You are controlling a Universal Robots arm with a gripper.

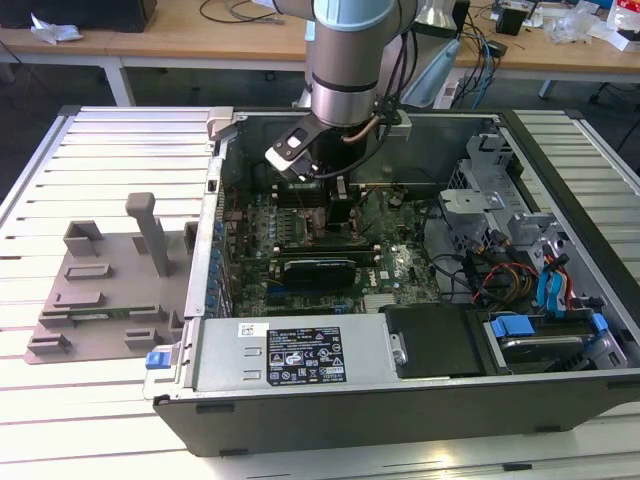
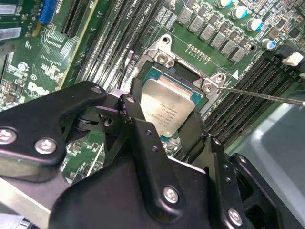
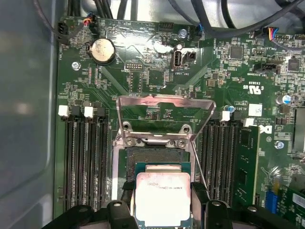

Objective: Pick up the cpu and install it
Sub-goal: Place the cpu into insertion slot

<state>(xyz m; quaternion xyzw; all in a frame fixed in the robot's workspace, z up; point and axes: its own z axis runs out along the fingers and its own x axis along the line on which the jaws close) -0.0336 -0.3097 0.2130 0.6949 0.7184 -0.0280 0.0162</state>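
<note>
The jaws of the gripper (image 2: 167,115) pinched the cpu (image 3: 163,198) by two opposite edges. The chip sat between them over the open socket (image 3: 153,156), partly covering it; seating could not be judged. The load plate (image 3: 164,101) stood raised on the motherboard (image 3: 143,67), inside the computer case (image 1: 400,415).

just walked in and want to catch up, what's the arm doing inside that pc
The robot arm reaches down into the open computer case. Its pincer is closed on the cpu, gripping it by two opposite edges just over the motherboard socket. The socket's metal retention frame is flipped open. The chip does not look seated yet.
</note>
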